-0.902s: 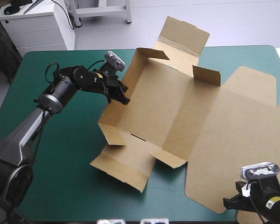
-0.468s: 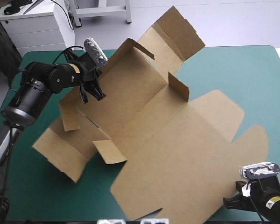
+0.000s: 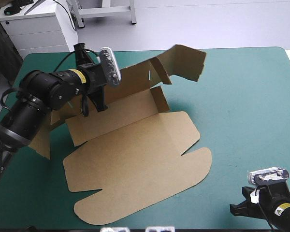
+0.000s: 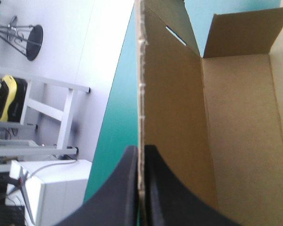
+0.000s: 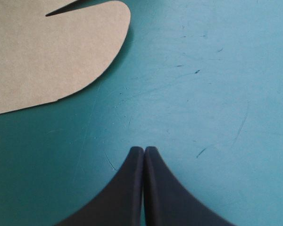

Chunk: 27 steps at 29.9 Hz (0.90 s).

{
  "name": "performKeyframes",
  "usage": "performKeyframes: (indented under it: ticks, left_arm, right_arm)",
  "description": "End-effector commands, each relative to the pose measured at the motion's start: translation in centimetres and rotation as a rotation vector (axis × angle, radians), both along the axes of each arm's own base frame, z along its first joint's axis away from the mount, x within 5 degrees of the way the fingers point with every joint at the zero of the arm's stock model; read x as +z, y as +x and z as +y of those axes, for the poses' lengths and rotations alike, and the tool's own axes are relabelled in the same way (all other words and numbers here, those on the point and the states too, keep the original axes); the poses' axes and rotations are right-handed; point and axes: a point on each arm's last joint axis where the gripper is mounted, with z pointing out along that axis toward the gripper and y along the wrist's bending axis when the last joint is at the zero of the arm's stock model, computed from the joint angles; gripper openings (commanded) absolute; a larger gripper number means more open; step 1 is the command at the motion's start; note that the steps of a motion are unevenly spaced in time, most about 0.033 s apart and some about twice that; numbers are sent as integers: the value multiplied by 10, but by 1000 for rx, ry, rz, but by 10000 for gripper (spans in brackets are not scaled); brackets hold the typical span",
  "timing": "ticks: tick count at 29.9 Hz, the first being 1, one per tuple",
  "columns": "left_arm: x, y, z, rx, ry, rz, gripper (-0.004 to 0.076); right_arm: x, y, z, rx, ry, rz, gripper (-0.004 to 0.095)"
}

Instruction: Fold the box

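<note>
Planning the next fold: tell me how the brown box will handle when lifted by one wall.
Probably light: the left gripper, shut on one wall's edge, holds that side of the box up. Likely stiff within panels, which look flat, but hinged at creases: the lid lies on the teal-green cover while walls stand. It may pivot when pushed.

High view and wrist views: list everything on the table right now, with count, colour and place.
brown cardboard box: one cut sheet, brown, left-centre of the table; the big lid panel lies flat, the far walls are raised and tilted.
teal-green table cover: one, teal-green, over the whole table top.
left gripper: one, black fingers, shut on the edge of a raised box wall, toward the table's far left.
right gripper: one, black fingers, shut and empty, over bare cover at the near right corner, apart from the box's rounded flap.
</note>
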Motion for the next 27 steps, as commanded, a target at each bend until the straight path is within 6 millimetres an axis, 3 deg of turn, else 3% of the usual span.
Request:
performKeyframes:
  ticks: [1, 4, 7, 11, 17, 23, 27]
  left_arm:
    - [31, -26, -17, -97, 6, -194, -8]
    - [31, -32, -28, -131, 73, -241, -8]
    - [24, -26, -30, -122, 131, -269, -8]
    - [5, -12, -33, -80, 193, -305, -8]
    - [-31, -6, -47, -108, 127, -360, -8]
    - [-77, -8, -51, -111, 244, -405, -8]
    - [-96, -14, -55, -107, 247, -464, -8]
  right_arm:
    - [11, 4, 1, -2, 18, -70, -19]
    - [11, 4, 1, -7, 23, -68, -19]
    - [11, 4, 1, -23, 40, -63, -19]
    - [12, 5, 2, -23, 56, -65, -19]
    - [14, 6, 4, -24, 86, -91, -19]
    - [35, 10, 5, -23, 106, -147, -17]
    - [57, 22, 5, -21, 106, -189, -17]
